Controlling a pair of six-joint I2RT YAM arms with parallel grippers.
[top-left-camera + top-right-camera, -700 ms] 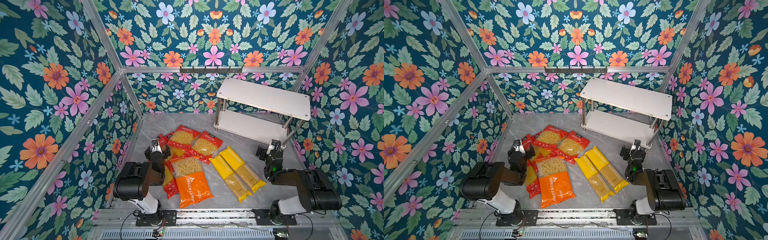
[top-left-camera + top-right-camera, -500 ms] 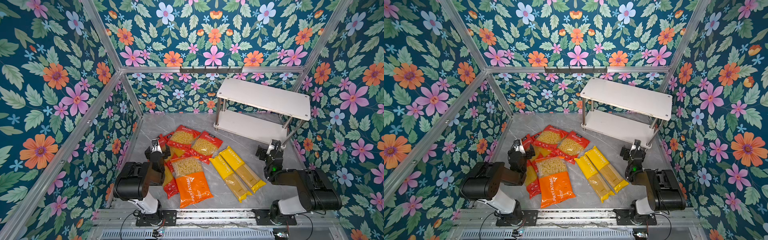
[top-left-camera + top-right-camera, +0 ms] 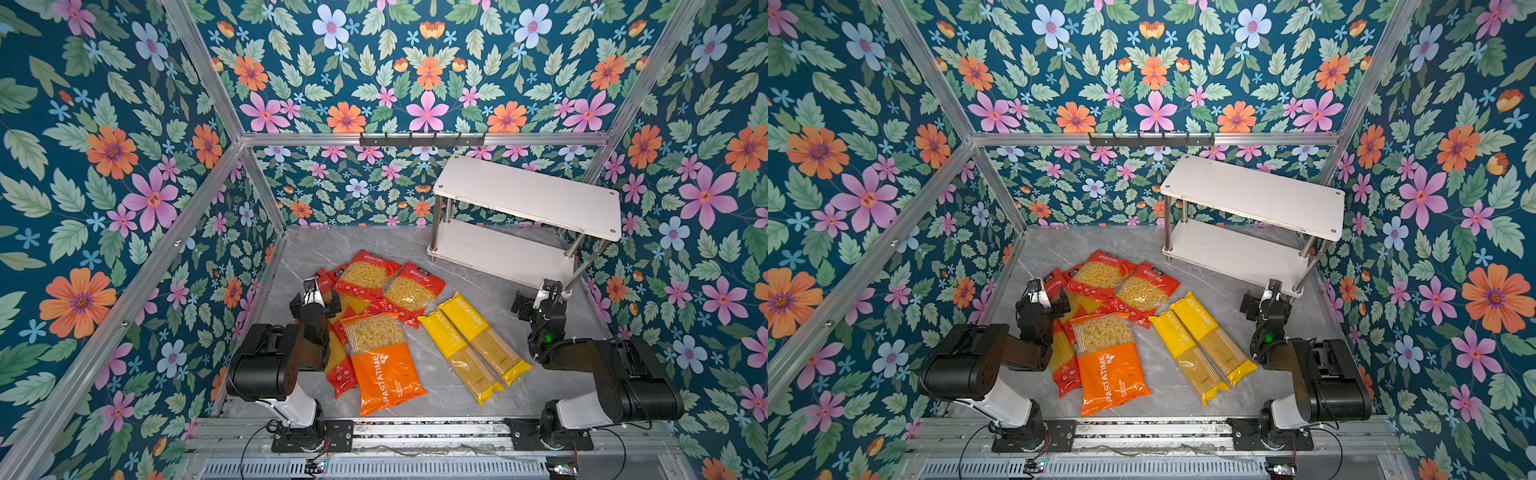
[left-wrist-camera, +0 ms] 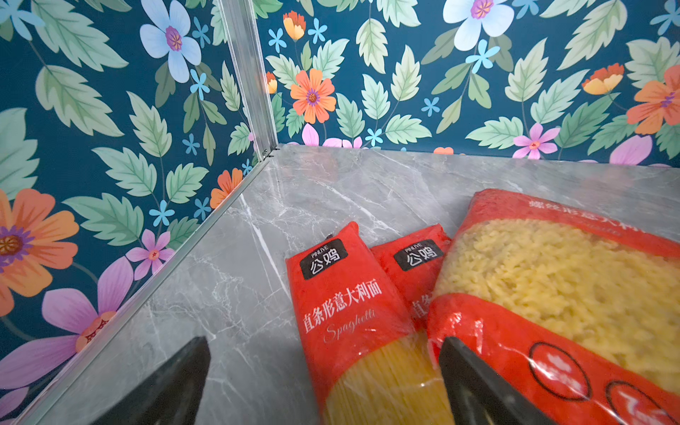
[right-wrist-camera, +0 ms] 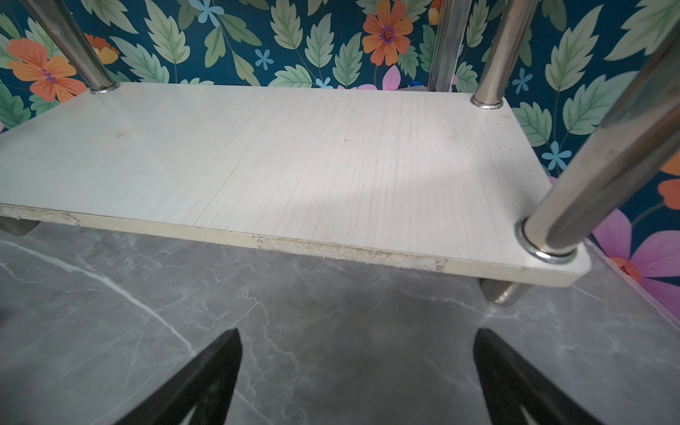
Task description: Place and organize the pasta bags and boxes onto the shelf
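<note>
The pasta packs lie flat on the grey floor. An orange macaroni pack sits front centre, with two yellow spaghetti packs to its right. Two short red macaroni packs lie behind. Red spaghetti packs are partly under the orange pack and my left arm. My left gripper is open, low over the top end of a red spaghetti pack and gripping nothing. My right gripper is open and empty over bare floor, facing the bare lower board of the shelf.
A black hook rail hangs on the back wall above the shelf. A chrome shelf post stands close to my right gripper. The flowered left wall runs near my left gripper.
</note>
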